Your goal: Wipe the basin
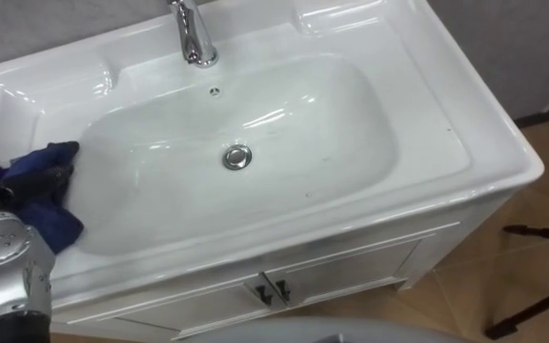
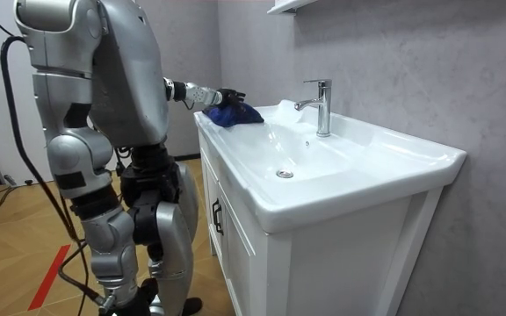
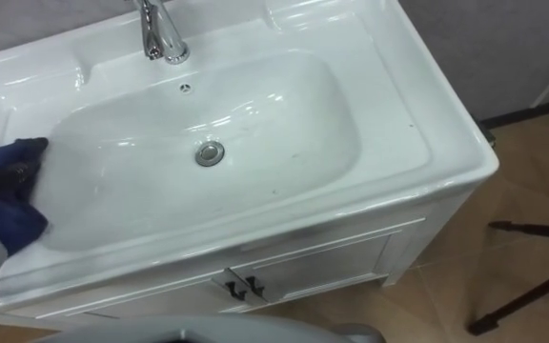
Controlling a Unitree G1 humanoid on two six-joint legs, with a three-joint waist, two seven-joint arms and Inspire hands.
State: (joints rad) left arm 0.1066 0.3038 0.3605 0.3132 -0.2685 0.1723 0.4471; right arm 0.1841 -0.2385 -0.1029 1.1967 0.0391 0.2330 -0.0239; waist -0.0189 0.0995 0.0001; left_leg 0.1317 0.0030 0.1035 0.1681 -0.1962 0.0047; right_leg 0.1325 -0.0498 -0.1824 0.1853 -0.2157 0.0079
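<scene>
The white basin (image 1: 484, 143) sits on a white cabinet (image 1: 351, 272) with two small dark door handles (image 1: 270, 291) side by side at the middle of its front. Its bowl is wide, shallow and glossy, with light glinting along the back slope. A chrome drain (image 1: 237, 157) lies at the middle of the bowl's floor, and a small overflow hole (image 1: 214, 91) sits on the back wall just above it. A few tiny dark specks show on the bowl to the right of the drain. The chrome faucet (image 1: 193, 38) stands upright on the back ledge, behind the overflow hole.

The one loose thing in the bowl is a dark blue cloth (image 1: 50, 219). It lies bunched in rumpled folds at the bowl's left end, partly on the rim and partly down the inner slope, well apart from the drain.

The robot stands in front of the cabinet with its left arm stretched out to that end. The left hand (image 2: 225, 94) rests on the cloth. Its dark fingers sink among the folds, spread open and straight, not curled.

A wooden floor (image 1: 541, 286) shows to the right of the cabinet.
</scene>
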